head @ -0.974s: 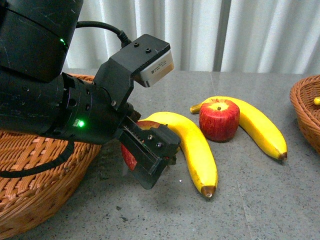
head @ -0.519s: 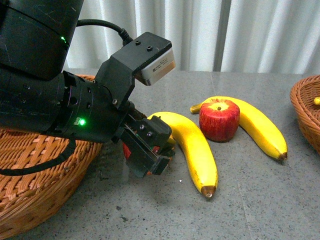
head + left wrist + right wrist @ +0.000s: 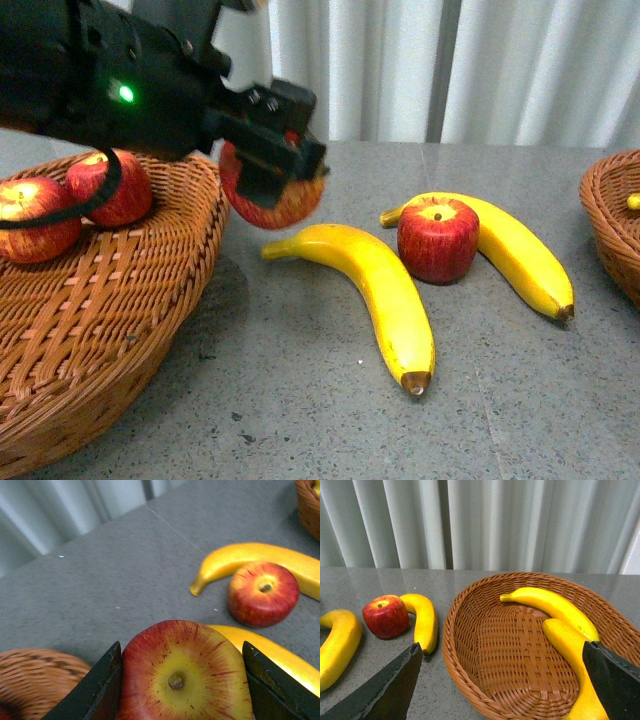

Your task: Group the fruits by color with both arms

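My left gripper (image 3: 283,165) is shut on a red apple (image 3: 275,208) and holds it in the air beside the rim of the left wicker basket (image 3: 120,300). The left wrist view shows this red apple (image 3: 185,675) filling the space between both black fingers (image 3: 95,690). Two red apples (image 3: 115,190) lie in that basket. On the table lie another red apple (image 3: 438,238), a near banana (image 3: 375,290) and a far banana (image 3: 515,250). My right gripper (image 3: 500,680) hangs open over the right basket (image 3: 470,645), which holds two bananas (image 3: 555,605).
The right basket's rim (image 3: 610,220) shows at the right edge of the front view. A white curtain hangs behind the grey table (image 3: 300,400). In the right wrist view the table apple (image 3: 385,616) and a banana (image 3: 422,620) lie just outside the basket.
My left gripper has lifted the red apple off the table, up and leftward toward the left basket. The arm has risen, uncovering the two apples in that basket.
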`<state>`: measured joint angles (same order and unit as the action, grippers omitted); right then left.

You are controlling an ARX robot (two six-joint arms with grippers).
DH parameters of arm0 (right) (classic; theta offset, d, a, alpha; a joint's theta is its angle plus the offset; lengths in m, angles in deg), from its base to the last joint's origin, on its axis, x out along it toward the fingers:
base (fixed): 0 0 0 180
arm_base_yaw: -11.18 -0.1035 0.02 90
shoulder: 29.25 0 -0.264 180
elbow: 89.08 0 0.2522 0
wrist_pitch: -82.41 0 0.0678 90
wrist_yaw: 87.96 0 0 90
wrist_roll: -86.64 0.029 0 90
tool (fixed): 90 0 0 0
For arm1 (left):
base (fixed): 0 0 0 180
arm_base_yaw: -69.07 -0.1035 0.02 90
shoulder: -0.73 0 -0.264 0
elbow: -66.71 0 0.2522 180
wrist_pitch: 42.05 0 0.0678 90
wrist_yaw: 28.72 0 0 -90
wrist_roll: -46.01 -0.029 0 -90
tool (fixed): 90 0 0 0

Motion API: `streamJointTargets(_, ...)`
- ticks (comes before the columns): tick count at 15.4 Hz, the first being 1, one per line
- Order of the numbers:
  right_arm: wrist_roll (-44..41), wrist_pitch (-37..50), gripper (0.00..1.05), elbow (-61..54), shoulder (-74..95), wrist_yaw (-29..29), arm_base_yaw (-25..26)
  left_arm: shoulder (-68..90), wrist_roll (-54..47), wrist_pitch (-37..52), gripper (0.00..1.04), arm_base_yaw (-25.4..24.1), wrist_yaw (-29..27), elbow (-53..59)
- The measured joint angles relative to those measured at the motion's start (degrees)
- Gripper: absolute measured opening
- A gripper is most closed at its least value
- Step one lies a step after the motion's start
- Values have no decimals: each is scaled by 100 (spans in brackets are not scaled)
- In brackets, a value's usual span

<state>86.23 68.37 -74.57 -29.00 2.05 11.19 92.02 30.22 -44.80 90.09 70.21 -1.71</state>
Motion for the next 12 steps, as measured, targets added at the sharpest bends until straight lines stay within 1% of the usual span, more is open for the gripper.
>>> streamJointTargets(3, 0, 0, 98, 0, 0, 0, 0, -772, 457, 28, 61, -267, -575, 55)
streamJointTargets(4, 0, -2, 98, 0, 0, 0, 0, -1040, 743, -48, 61, -739, -654, 350)
streamJointTargets(6, 0, 0, 98, 0, 0, 0, 0, -966, 907, -55, 60, -1189, -514, 581)
streamJointTargets(8, 0, 0, 98, 0, 0, 0, 0, -793, 1005, 83, 60, -1493, -367, 632)
streamJointTargets(12, 0, 0, 98, 0, 0, 0, 0, -295, 1128, 260, 60, -1716, -127, 636)
